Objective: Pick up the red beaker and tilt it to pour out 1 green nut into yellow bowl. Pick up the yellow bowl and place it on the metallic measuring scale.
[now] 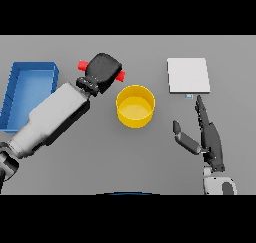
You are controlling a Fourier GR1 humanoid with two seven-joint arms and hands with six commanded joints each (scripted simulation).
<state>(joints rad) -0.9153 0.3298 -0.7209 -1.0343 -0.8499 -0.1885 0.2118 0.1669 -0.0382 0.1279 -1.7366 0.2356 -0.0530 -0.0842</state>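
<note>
The red beaker is held tipped on its side, its ends showing on either side of my left hand, whose fingers are curled round it. It hangs just left of and above the yellow bowl, which stands upright at the table's middle. No green nut shows in the bowl or at the beaker's mouth. The metallic measuring scale lies flat at the back right. My right hand rests open near the front right, fingers straight and pointing toward the scale, holding nothing.
A blue tray sits at the far left edge of the table, partly behind my left forearm.
</note>
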